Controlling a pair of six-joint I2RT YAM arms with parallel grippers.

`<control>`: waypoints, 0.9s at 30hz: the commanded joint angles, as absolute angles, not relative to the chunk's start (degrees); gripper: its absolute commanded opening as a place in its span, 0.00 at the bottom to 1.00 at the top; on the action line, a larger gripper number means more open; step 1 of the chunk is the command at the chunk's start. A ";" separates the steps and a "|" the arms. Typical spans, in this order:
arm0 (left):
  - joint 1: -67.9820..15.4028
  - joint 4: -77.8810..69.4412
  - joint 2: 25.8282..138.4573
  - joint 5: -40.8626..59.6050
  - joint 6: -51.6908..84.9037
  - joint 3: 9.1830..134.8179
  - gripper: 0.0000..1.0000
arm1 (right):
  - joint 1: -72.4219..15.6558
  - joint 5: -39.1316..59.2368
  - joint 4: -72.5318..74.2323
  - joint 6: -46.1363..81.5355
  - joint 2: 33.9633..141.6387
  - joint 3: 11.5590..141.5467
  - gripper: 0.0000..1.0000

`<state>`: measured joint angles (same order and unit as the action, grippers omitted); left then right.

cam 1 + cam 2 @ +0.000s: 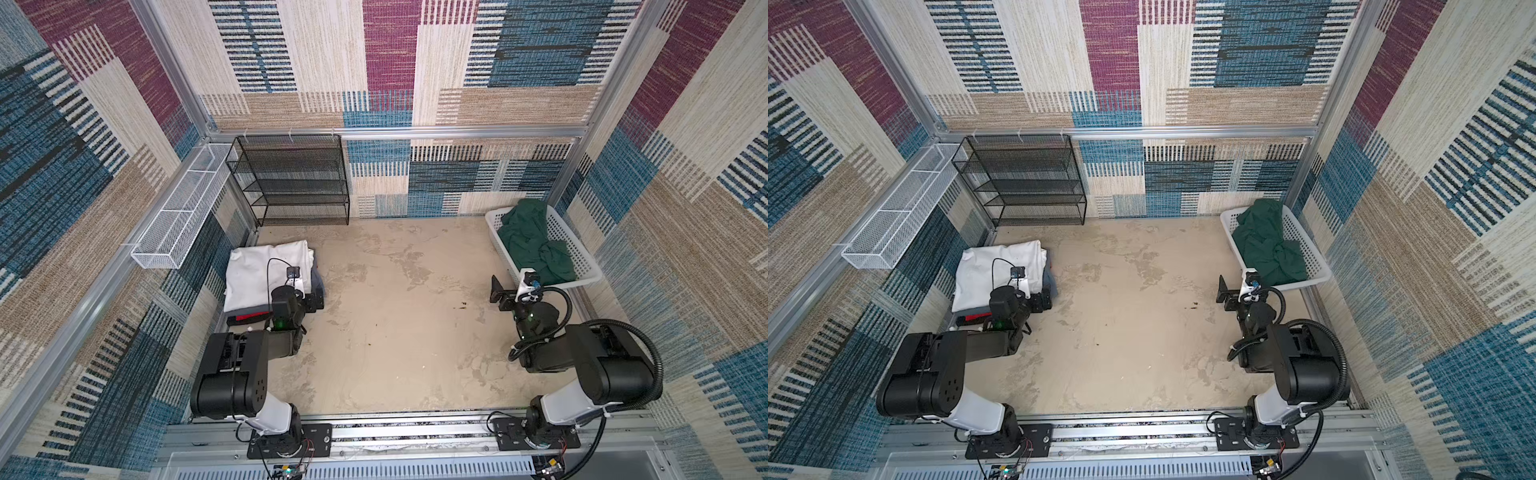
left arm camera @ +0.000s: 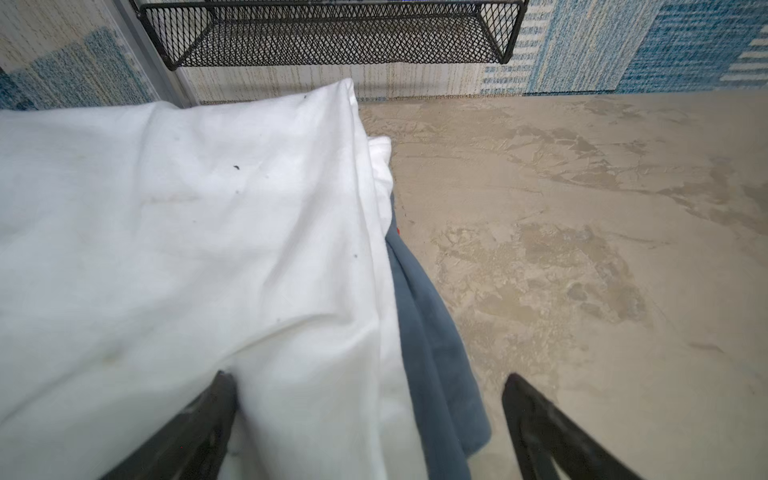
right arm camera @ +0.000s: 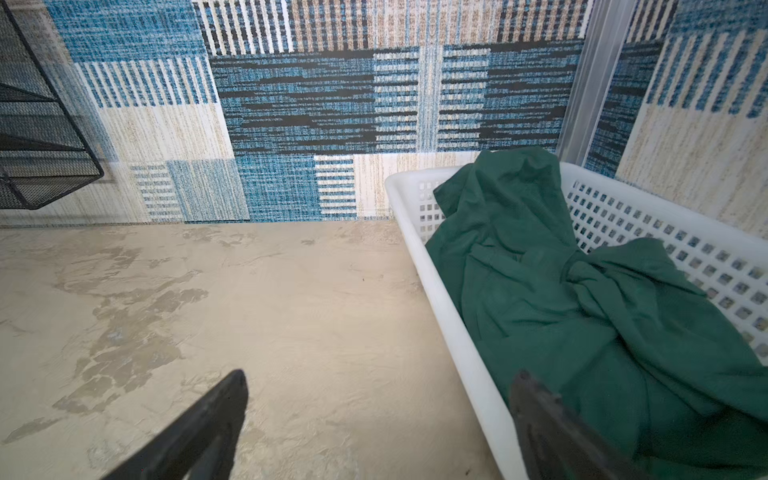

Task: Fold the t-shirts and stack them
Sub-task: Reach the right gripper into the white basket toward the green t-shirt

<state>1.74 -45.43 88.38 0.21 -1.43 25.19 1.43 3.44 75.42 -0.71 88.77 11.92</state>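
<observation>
A dark green t-shirt lies crumpled in the white basket at the back right. On the left sits a stack of folded t-shirts: a white one on top, a grey one beneath, and a black and red one at the bottom. My left gripper stands open over the stack's near right edge, holding nothing. Open and empty, my right gripper straddles the basket's near left rim from above.
A black mesh shelf rack stands against the back wall at the left. A white wire tray is mounted on the left wall. The beige tabletop lies between the stack and the basket. Patterned walls close in three sides.
</observation>
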 commanded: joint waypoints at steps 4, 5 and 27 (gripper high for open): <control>2.25 -45.24 88.42 1.55 -0.13 25.52 1.00 | 1.41 4.31 76.03 -1.41 88.68 11.93 0.98; 2.61 -45.25 88.42 2.15 0.04 25.57 1.00 | 1.41 4.35 76.18 -1.41 88.60 11.78 0.98; 3.96 -45.35 88.42 4.78 0.64 25.52 1.00 | 1.32 3.91 75.69 -1.63 88.61 12.08 0.98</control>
